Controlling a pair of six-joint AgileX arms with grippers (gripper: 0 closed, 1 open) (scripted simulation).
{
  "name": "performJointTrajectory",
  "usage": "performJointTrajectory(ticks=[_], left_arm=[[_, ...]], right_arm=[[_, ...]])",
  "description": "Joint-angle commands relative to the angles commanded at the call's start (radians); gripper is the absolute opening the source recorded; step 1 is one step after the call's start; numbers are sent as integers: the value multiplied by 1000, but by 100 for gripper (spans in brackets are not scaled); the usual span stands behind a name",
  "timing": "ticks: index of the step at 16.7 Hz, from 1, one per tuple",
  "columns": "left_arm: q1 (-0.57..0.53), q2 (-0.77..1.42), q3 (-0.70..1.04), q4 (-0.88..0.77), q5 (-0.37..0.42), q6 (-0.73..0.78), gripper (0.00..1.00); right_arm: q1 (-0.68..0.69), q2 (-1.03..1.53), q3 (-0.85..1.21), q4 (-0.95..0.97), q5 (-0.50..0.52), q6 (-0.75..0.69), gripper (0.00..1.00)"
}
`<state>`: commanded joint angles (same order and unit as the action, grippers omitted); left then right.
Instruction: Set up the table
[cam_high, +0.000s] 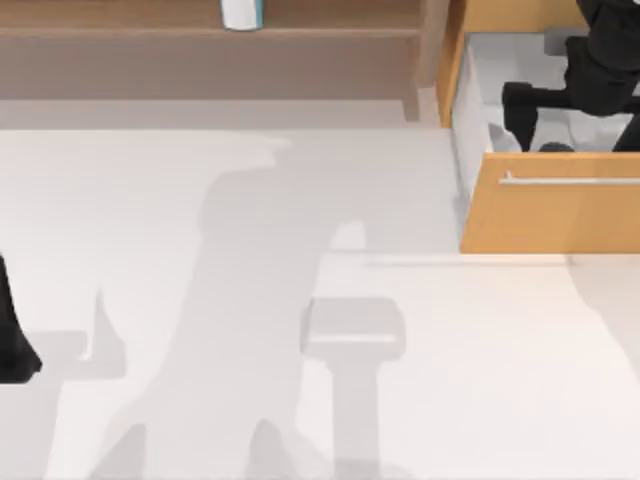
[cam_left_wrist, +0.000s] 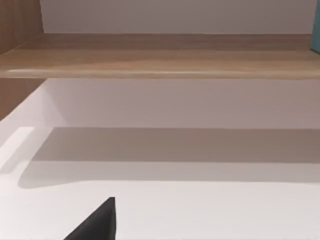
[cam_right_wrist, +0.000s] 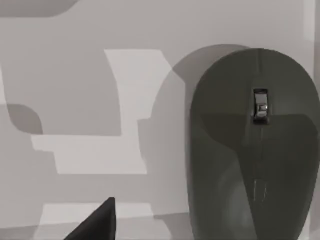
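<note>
The right hand (cam_high: 548, 118) is down inside the open drawer (cam_high: 550, 215) at the bench's (cam_high: 300, 380) far right, above a dark mouse (cam_right_wrist: 252, 150) that lies on the drawer's pale floor. I cannot tell how far its fingers are parted, and they have hold of nothing that I can see. The left arm (cam_high: 12, 330) sits parked at the bench's left edge; its wrist view looks across bare white surface toward the wooden shelf (cam_left_wrist: 160, 57).

The step in hand looks like fetching the mouse from the drawer. To do it well, centre the hand over the mouse's body, turn the fingers to close across the narrow width rather than along the length, and come straight down, keeping clear of the drawer walls. Lift straight up before moving out over the drawer front.

In the right wrist view, the mouse's long axis runs along the line through its scroll wheel (cam_right_wrist: 260, 106). Which way it points relative to the drawer, I cannot tell.

A blue-and-white container (cam_high: 241, 14) stands on the shelf.
</note>
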<state>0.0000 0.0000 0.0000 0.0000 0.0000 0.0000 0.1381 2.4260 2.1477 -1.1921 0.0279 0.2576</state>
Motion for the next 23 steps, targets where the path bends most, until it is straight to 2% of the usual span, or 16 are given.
performJointTrajectory(ticks=[21, 23], left_arm=[[0, 0, 0, 0, 0, 0, 100], [0, 0, 0, 0, 0, 0, 100]], right_arm=[[-1, 30, -65, 94, 0, -1, 100], [-1, 30, -65, 94, 0, -1, 85]])
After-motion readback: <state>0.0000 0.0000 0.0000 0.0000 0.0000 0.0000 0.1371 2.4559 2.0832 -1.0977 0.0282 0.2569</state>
